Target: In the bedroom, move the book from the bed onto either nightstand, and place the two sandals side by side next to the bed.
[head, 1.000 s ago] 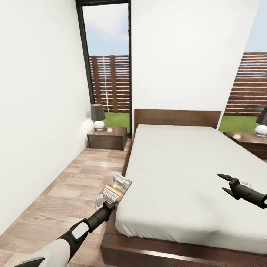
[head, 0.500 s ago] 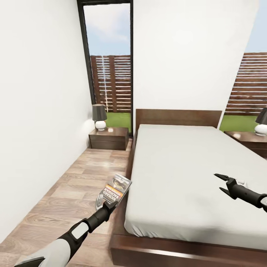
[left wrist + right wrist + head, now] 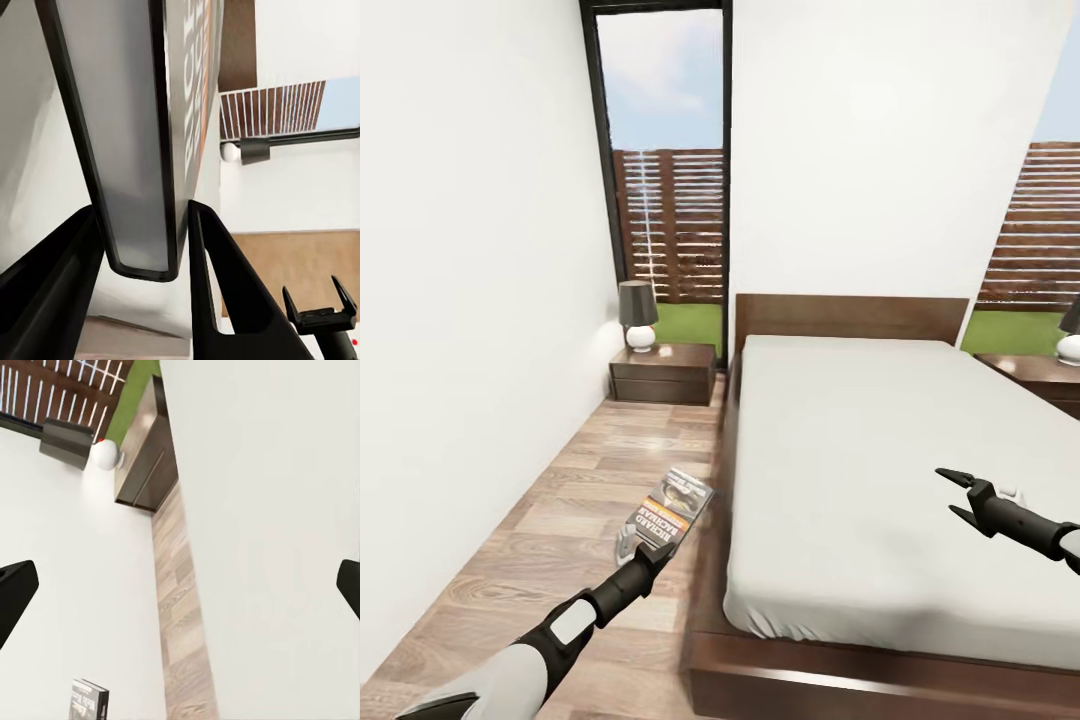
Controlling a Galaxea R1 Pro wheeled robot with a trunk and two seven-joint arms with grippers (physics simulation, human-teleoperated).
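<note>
White walls [image 3: 470,250], plank floor [image 3: 590,480], tall window [image 3: 665,160] (slatted fence beyond).

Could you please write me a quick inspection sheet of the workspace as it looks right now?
Surface: wood-plank floor beside the bed, mattress bare.
Job's things: book held off the bed, over the floor; left nightstand ahead by the window; sandals nothing seen.
Clutter: lamp on that nightstand.
Grippers: left gripper shut on the book; right gripper open over the mattress.
Cables: nothing seen.
Surroundings: white walls, tall window, slatted fence outside.
</note>
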